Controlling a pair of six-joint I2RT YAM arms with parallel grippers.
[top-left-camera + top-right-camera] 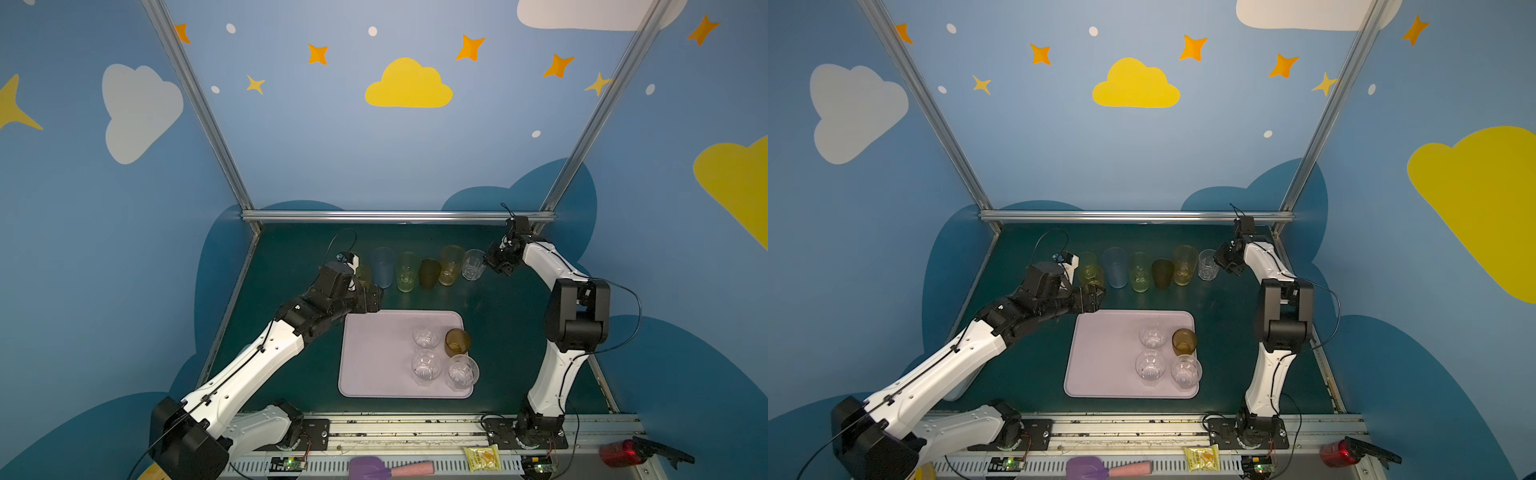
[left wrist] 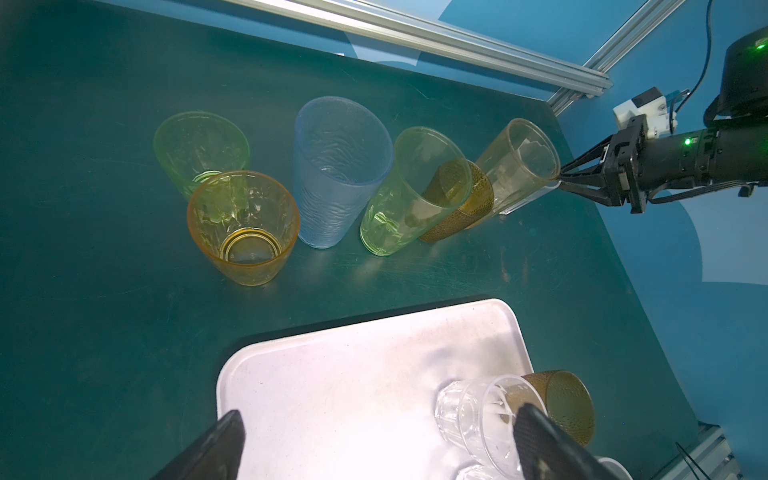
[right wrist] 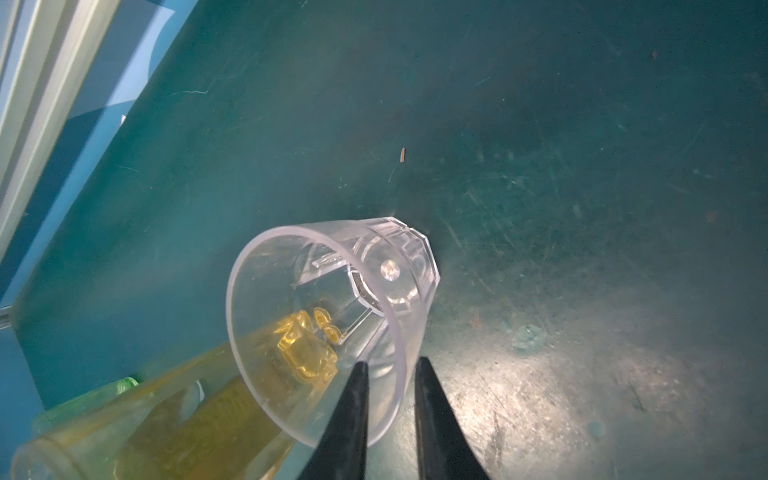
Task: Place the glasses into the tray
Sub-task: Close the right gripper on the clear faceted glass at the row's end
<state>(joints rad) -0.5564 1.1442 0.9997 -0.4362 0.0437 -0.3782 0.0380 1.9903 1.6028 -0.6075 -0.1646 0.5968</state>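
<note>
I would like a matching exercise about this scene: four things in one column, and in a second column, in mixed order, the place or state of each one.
Things
1. blue glass
2. clear glass at the right end of the row
3. brown glass beside three clear ones
4. left hand

Places or states
a. stands on the tray
b. open, over the tray's far left corner
c. its rim lies between the fingers of the right hand
d. stands on the table, no hand at it

Pairs: 1-d, 2-c, 3-a, 4-b
</note>
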